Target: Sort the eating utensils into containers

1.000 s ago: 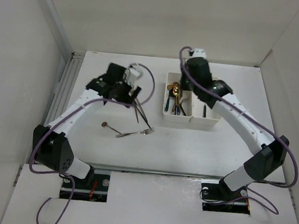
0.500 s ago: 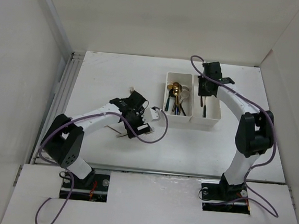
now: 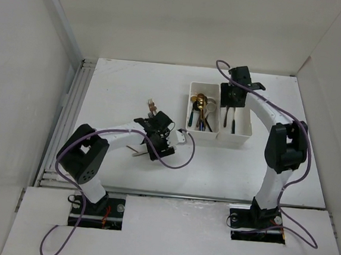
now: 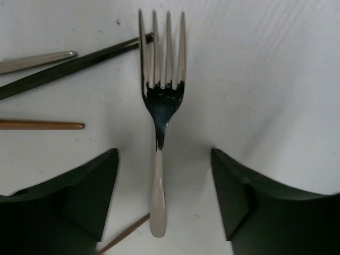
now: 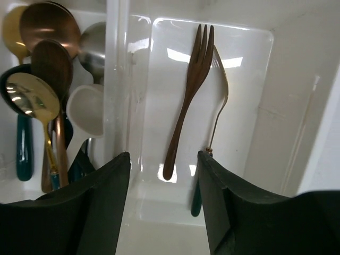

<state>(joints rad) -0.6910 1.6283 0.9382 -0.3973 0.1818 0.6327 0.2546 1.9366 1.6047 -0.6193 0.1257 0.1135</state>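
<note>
Top view, left arm (image 3: 119, 132): bent low over the tabletop (image 3: 114, 87), in the middle left of the frame. A copper fork (image 3: 152, 107) pokes out just above its tip.
Top view, right arm (image 3: 261, 111): its tip is over the right one of the two white bins (image 3: 217, 137), in the upper middle.
Left wrist view, silver fork (image 4: 161, 122): lies flat in the middle, prongs toward the top.
Left wrist view, left jaws: wide open, one on each side of the fork's handle, not touching it.
Left wrist view, other handles: a black one (image 4: 64, 71) and a gold one (image 4: 40, 125), at the left.
Right wrist view, right bin (image 5: 247, 133): holds a brown wooden fork (image 5: 186, 106), with a thin shiny fork (image 5: 220, 79) just beside it.
Right wrist view, left bin (image 5: 112, 64): holds many spoons (image 5: 50, 64).
Right wrist view, right jaws: wide open, holding nothing, above the right bin.
</note>
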